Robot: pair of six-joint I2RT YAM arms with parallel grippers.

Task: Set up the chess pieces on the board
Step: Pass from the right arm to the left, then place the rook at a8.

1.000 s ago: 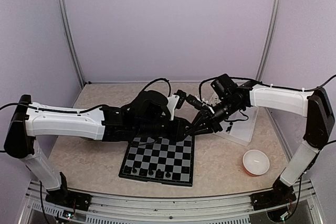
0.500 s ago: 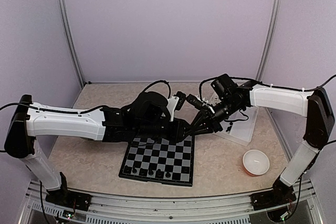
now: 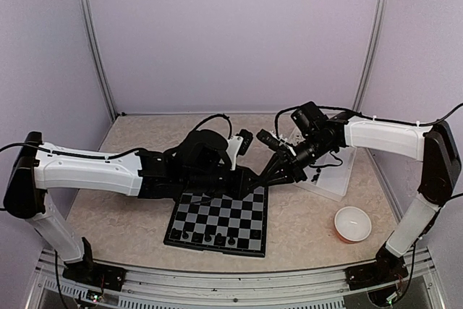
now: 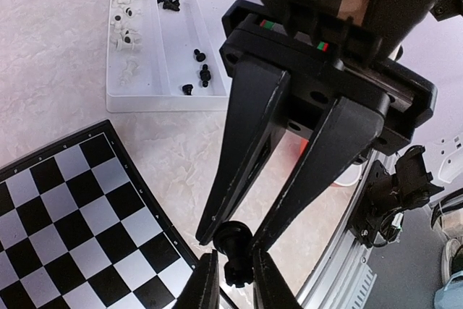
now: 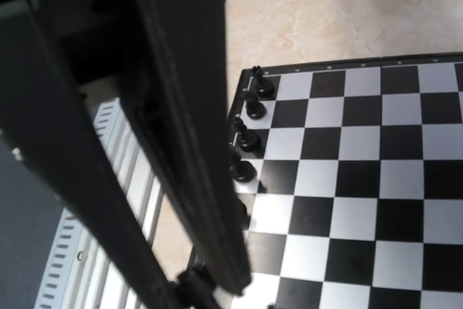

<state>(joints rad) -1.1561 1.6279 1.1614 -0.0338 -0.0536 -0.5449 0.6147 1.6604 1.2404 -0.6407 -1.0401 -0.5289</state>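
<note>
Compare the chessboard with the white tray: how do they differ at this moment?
The board is flat and checked black and light grey; the tray is plain white, walled into compartments. The board carries standing black pieces in a row along its near edge; the tray holds loose white pieces and loose black pieces in separate compartments. Both lie on the table.

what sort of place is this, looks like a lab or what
Probably a robotics lab test cell: a left arm and a right arm bolted to a metal rail, plain walls with aluminium posts closing it in, and a chessboard set out as a task.
</note>
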